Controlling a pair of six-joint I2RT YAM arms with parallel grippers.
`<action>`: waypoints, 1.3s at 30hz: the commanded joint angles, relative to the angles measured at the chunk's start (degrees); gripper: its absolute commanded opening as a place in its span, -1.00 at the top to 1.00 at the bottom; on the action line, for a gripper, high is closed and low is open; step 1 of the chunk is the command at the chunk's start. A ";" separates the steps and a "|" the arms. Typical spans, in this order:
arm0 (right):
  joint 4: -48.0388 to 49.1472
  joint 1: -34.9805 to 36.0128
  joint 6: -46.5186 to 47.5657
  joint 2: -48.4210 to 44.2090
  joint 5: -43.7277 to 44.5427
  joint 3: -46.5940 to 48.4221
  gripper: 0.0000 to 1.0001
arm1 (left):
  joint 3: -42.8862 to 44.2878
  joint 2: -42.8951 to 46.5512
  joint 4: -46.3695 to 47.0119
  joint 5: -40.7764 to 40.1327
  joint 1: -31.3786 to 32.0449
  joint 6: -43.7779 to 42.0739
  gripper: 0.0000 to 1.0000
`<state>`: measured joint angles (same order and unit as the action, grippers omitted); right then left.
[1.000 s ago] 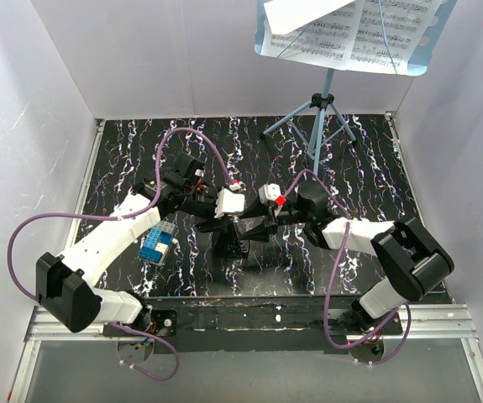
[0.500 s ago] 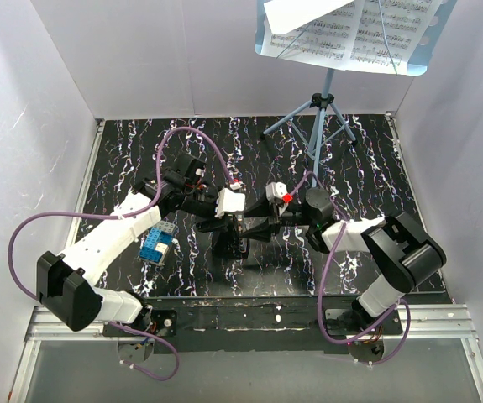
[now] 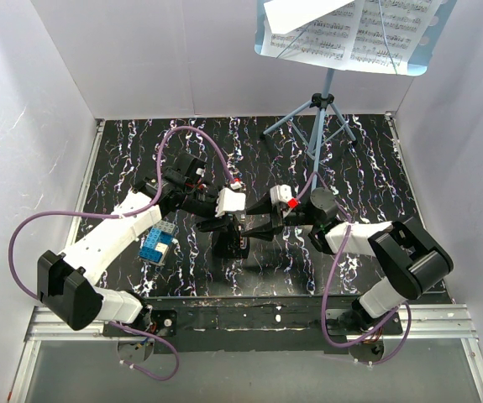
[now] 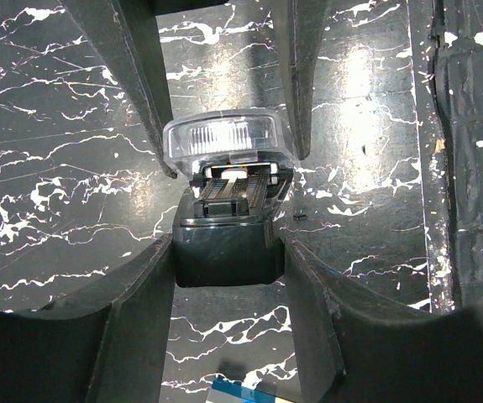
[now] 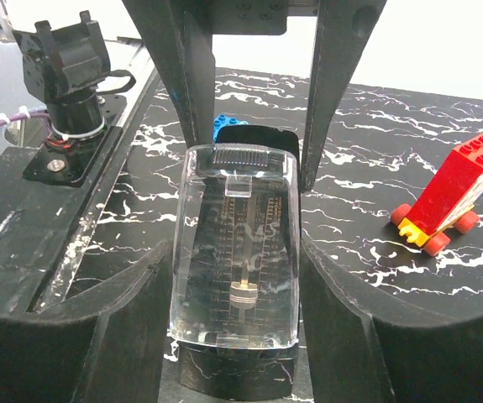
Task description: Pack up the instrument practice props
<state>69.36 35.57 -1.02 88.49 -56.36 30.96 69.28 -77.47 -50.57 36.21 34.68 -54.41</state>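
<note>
The light-blue music stand (image 3: pixel 319 117) stands at the back right on its tripod legs. Its perforated desk plate (image 3: pixel 265 44) holds white sheet-music pages (image 3: pixel 367 32). Both grippers are far from it, at mid-table, around a metronome (image 3: pixel 231 239). My left gripper (image 3: pixel 227 225) (image 4: pixel 228 245) is shut on the metronome's black body (image 4: pixel 227 252). My right gripper (image 3: pixel 248 228) (image 5: pixel 237 252) faces it, shut on the clear front cover (image 5: pixel 237 243) (image 4: pixel 227 138), which stands slightly off the body.
A blue toy block (image 3: pixel 157 243) lies left of the metronome, under the left forearm. A red brick toy car (image 5: pixel 449 195) sits on the black marbled table (image 3: pixel 123 159) beyond the metronome. White walls enclose three sides. The left arm base (image 5: pixel 63 63) is at the near edge.
The right wrist has shifted a little to the right and its elbow has swung. The left arm, the metronome body and the music stand have stayed put.
</note>
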 commanded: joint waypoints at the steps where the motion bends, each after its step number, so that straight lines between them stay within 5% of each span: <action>1: 0.60 -0.33 4.61 0.63 -0.42 0.86 0.97 | -1.34 -1.98 -3.75 -1.67 0.92 -1.22 1.00; 25: 2.45 -0.15 3.04 6.87 0.72 -1.34 0.97 | -0.81 -3.12 -2.35 -0.61 0.92 -0.61 1.00; 39: -15.12 1.16 8.83 7.93 2.04 4.90 0.97 | 0.85 -4.88 1.61 3.78 1.01 1.33 1.00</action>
<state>65.49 36.07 2.70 93.86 -55.86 34.02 70.04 -78.96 -49.41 36.56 34.37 -52.47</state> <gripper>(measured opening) 0.611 0.476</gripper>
